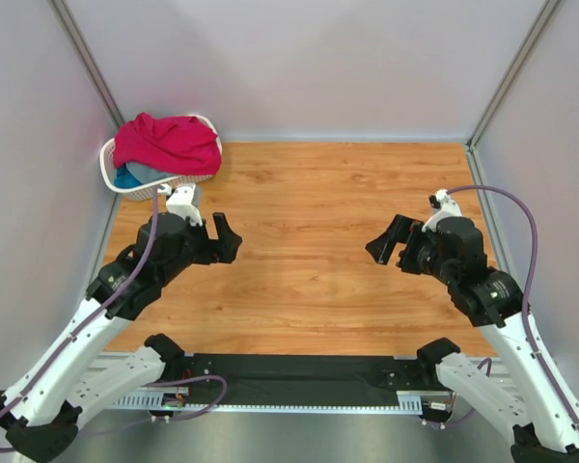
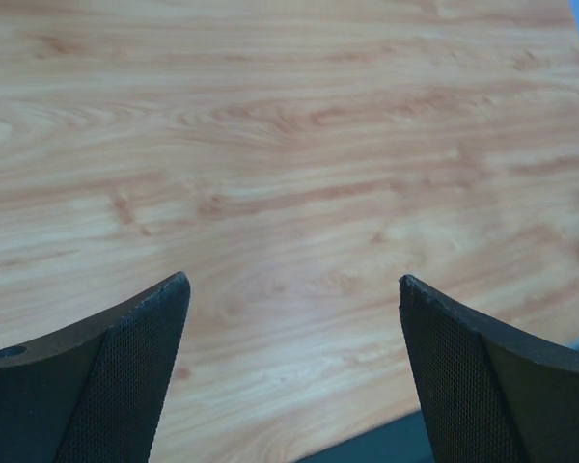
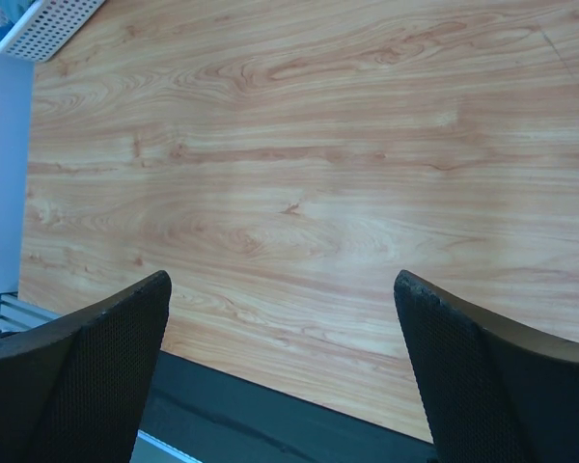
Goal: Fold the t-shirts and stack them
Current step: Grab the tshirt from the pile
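A crimson-pink t-shirt (image 1: 169, 142) lies heaped on top of a white lattice basket (image 1: 113, 176) at the table's far left corner. A bright blue shirt (image 1: 127, 177) and a grey-blue one (image 1: 154, 174) peek out beneath it. No tan shirt shows. My left gripper (image 1: 224, 238) is open and empty above the bare wood, in front of the basket; its wrist view shows the gripper (image 2: 292, 282) over wood only. My right gripper (image 1: 384, 241) is open and empty over the right half; its wrist view shows the gripper (image 3: 282, 278) over bare wood.
The wooden tabletop (image 1: 309, 241) is walled by grey panels on the left, back and right. A black strip (image 1: 299, 371) runs along the near edge between the arm bases. A corner of the basket (image 3: 39, 24) shows at the top left of the right wrist view.
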Action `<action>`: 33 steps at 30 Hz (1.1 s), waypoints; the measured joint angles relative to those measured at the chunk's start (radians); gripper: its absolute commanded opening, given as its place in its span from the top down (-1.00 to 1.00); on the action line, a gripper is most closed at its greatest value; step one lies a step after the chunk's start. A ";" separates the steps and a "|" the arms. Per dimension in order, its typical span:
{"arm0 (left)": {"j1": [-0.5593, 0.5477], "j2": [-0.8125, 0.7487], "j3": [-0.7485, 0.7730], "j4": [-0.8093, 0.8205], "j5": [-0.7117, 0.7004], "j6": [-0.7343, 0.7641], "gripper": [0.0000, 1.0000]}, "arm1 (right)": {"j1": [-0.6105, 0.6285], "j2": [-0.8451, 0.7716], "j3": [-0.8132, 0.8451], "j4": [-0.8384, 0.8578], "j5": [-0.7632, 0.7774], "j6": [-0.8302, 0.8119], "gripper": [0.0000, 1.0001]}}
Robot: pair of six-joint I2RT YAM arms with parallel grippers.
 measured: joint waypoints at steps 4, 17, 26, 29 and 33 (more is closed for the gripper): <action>0.036 0.111 0.112 -0.029 -0.163 0.021 -0.85 | 0.000 -0.006 0.047 -0.006 0.025 -0.008 -1.00; 0.481 0.616 0.498 0.087 -0.198 0.077 -0.61 | 0.000 -0.076 0.013 0.053 -0.051 0.007 -1.00; 0.705 1.141 0.782 0.176 -0.039 0.076 -0.41 | 0.000 -0.035 -0.024 0.087 -0.087 0.008 -1.00; 0.713 1.302 0.877 0.166 0.001 0.085 0.33 | 0.000 -0.005 -0.024 0.118 -0.097 0.001 -1.00; 0.712 1.442 1.014 0.116 0.032 0.125 1.00 | 0.000 0.053 -0.024 0.146 -0.111 -0.003 -1.00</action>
